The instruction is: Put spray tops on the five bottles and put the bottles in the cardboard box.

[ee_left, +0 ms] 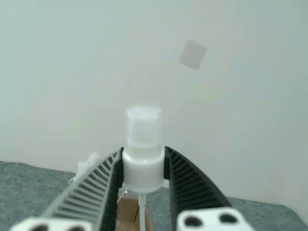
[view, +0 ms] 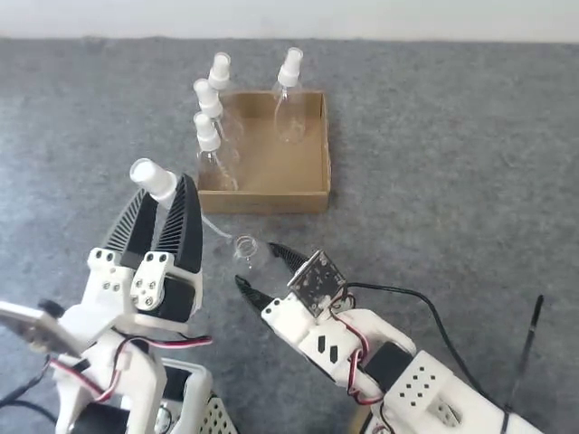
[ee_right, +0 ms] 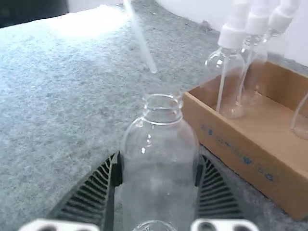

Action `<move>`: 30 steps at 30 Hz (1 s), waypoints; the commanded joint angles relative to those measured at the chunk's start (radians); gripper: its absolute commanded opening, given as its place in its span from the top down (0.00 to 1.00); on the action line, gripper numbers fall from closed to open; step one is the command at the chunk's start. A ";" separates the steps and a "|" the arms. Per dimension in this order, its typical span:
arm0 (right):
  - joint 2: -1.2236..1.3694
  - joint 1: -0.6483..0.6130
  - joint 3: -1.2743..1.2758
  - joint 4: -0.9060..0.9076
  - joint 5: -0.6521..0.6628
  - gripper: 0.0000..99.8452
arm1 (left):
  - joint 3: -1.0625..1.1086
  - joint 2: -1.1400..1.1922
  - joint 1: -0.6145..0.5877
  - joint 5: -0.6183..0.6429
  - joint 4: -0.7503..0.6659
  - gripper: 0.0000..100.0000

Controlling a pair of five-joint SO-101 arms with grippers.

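Observation:
My left gripper (view: 166, 194) (ee_left: 143, 169) is shut on a white spray top (view: 152, 178) (ee_left: 143, 159), held raised left of the cardboard box (view: 262, 197) (ee_right: 240, 144). The top's thin dip tube (view: 213, 226) (ee_right: 139, 33) slants down, and its tip hangs just above and beside the open neck of a clear bottle (view: 248, 253) (ee_right: 159, 163). My right gripper (view: 256, 264) (ee_right: 158, 169) is shut on that bottle's body, holding it in front of the box. Several capped bottles (view: 217, 149) (ee_right: 226, 72) stand inside the box.
The table is covered in grey felt (view: 434, 163). A black cable (view: 443, 330) and a thin black rod (view: 526, 348) lie at the right by the right arm's base. Open felt lies right of the box.

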 commanded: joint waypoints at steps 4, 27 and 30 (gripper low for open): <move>-0.036 -0.018 -0.012 -0.044 0.051 0.92 | 0.018 -0.017 0.006 0.014 -0.035 0.99; -0.028 -0.012 0.041 -0.139 0.058 0.92 | -0.087 -0.017 0.005 0.009 0.017 0.99; -0.028 -0.010 0.041 -0.139 0.058 0.92 | -0.090 -0.017 0.006 0.009 0.017 0.99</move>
